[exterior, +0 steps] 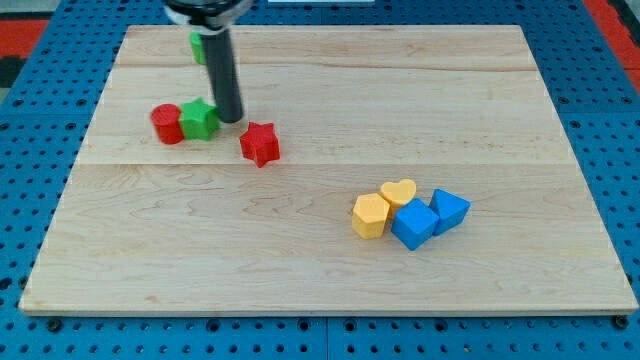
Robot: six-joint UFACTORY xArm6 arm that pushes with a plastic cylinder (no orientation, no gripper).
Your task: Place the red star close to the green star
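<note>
The table (330,270), a pale wooden board on a blue pegboard base (30,200), fills most of the view. The dark rod comes down from the view's top left, and my tip (231,120) rests on the wood just to the right of the green star (200,120), touching or nearly touching it. There are no fingers on this arm, so nothing is open, closed or gripping; the rod can only push.

In the lower right, well apart from the action, four blocks sit bunched together: a larger blue block (413,225) and a blue block (449,210) beside it, a yellow heart (398,192) and a yellow hexagon-like block (369,216). They play no part in the task and lie out of the likely push path.

The green star has a red round block (167,124) pressed against its left side, so the pair forms a small row. A further green block (199,47) shows partly behind the rod near the top edge.

The red star (260,143) lies just below and to the right of my tip, near the green star but not touching it. I judge the task nearly done: the remaining gap is small, and my tip stands in that gap, so it would likely need to go round to the red star's far right side for a short nudge leftward.
</note>
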